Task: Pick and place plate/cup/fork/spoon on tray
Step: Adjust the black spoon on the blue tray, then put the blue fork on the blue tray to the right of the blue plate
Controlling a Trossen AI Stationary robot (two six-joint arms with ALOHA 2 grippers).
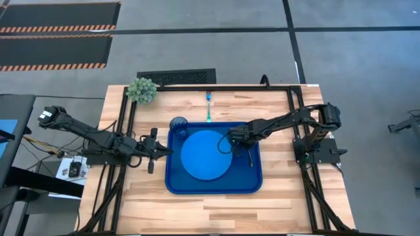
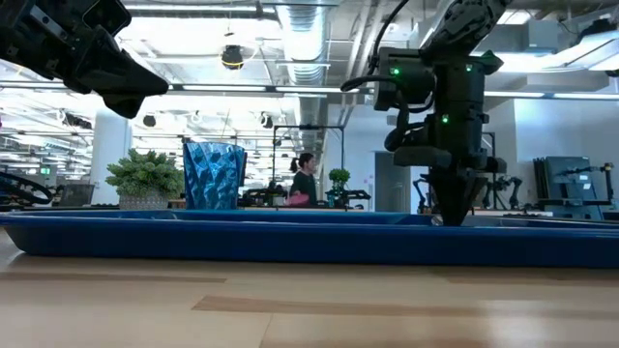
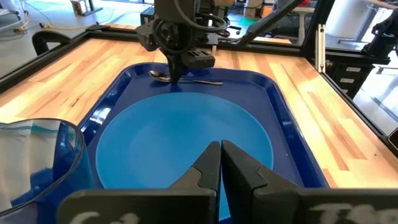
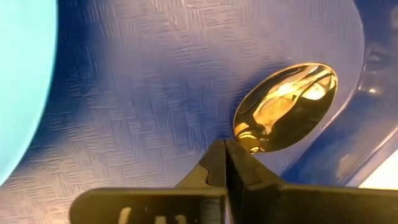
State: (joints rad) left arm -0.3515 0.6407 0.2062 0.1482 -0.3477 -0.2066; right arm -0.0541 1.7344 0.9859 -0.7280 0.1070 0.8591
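Note:
The dark-blue tray (image 1: 252, 187) lies mid-table. The bright-blue plate (image 1: 206, 155) lies flat on its floor. The cup (image 1: 178, 124) stands upright in the tray's far-left corner. The spoon (image 3: 186, 79) lies along the tray's right side, its silver bowl (image 4: 286, 106) toward the far edge. The fork (image 1: 209, 107) lies on the wood just beyond the tray's far rim. My right gripper (image 4: 225, 148) points down over the spoon, shut. My left gripper (image 3: 221, 152) is shut and empty at the tray's left rim, pointing across the plate. My right gripper is shut on the spoon's neck (image 4: 241, 138), right where the bowl narrows into the handle. It comes from above, pointing down, and the fingers hide the handle behind the neck. The spoon lies level, low at the tray's floor; whether it rests there I cannot tell.
A small green potted plant (image 1: 142, 90) stands at the table's far-left corner. Black frame rails (image 1: 128, 131) run along the table's left, right and far sides. Bare wood (image 1: 216, 213) lies between the tray and the near edge.

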